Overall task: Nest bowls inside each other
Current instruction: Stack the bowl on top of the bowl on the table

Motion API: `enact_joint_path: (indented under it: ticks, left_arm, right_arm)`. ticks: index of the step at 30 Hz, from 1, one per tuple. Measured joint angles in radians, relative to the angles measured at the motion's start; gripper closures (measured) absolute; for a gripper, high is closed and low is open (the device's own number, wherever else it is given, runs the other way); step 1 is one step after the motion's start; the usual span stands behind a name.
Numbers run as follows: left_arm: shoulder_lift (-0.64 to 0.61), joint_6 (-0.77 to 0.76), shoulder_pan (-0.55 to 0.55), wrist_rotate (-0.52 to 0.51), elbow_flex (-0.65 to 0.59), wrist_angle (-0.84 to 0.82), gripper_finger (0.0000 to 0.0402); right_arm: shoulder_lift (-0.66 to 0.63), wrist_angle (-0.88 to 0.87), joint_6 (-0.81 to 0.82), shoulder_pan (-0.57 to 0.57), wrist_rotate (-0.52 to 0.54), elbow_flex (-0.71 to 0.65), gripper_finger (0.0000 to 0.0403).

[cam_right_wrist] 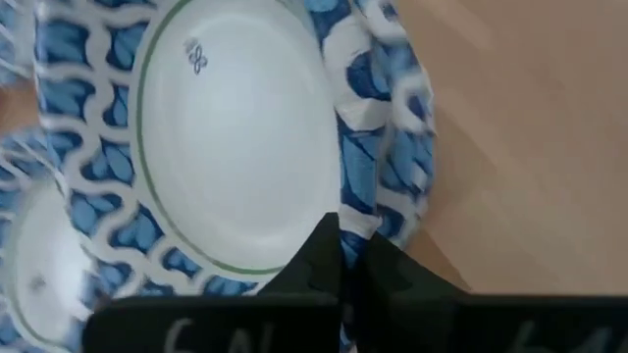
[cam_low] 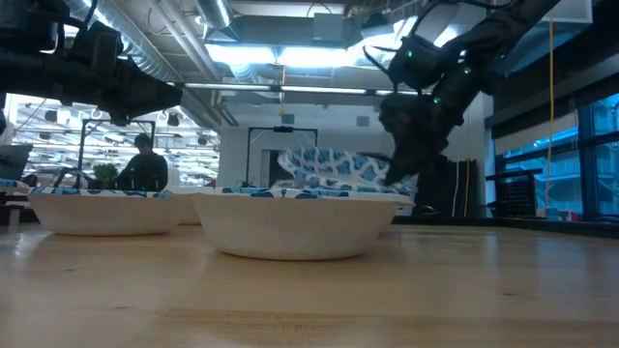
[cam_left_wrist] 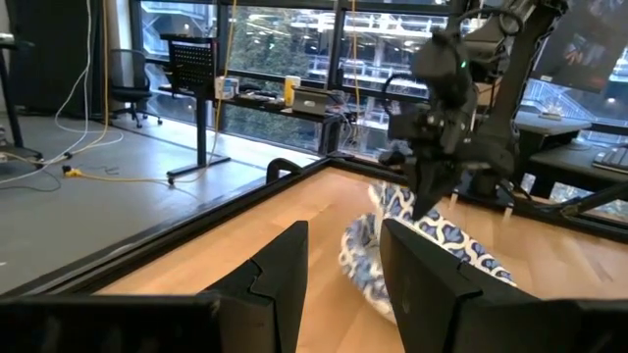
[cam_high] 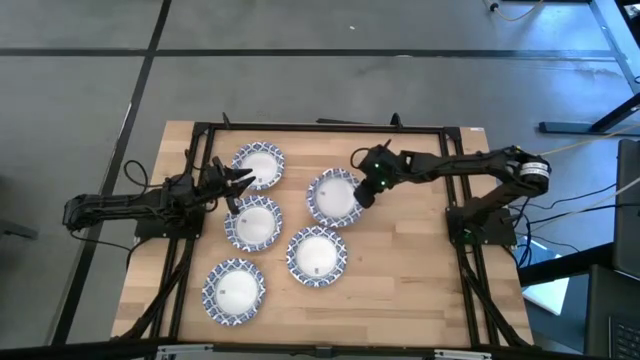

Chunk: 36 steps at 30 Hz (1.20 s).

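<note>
Bowls with plain white centres and blue-and-white patterned rims are spread over the wooden table [cam_high: 420, 270] — five spots are seen from above, and none holds any contents. One bowl [cam_high: 333, 196], right of centre, is pinched at its rim by the right gripper [cam_high: 362, 193], whose fingers are pressed together on the edge; in the low view it is seen raised and tilted, and in the right wrist view a second patterned rim is seen under it, though how many are stacked there cannot be told. A small grey mark is printed on its white centre, too small to be read. The left gripper [cam_high: 240, 184] is held between the far-left bowl [cam_high: 259, 165] and the middle-left bowl [cam_high: 253, 223], its fingers [cam_left_wrist: 275, 279] parted with nothing between them. Two more bowls — one near the centre [cam_high: 318, 255] and one at the near left [cam_high: 234, 291] — are lying apart.
</note>
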Motion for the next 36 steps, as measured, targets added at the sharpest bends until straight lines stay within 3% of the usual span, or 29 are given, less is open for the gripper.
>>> enact_joint_path:
  ticks: [7, 21, 31, 36]
  left_arm:
    - [0.000, 0.002, 0.000, -0.018, 0.000, 0.000, 0.0278]
    - [0.000, 0.011, 0.000, -0.019, 0.000, 0.000, 0.0278]
    - [0.000, 0.011, 0.000, -0.056, 0.000, -0.001, 0.0278]
    - [0.000, 0.011, 0.000, -0.098, 0.000, -0.078, 0.0278]
  right_arm:
    - [0.002, -0.075, -0.019, -0.040, -0.051, 0.002, 0.0385]
    - [0.001, -0.173, -0.151, -0.059, -0.075, 0.279, 0.0254]
    - [0.001, -0.300, -0.239, -0.079, 0.082, 0.368, 0.0248]
    - [-0.012, -0.306, -0.295, -0.097, 0.083, 0.371, 0.0248]
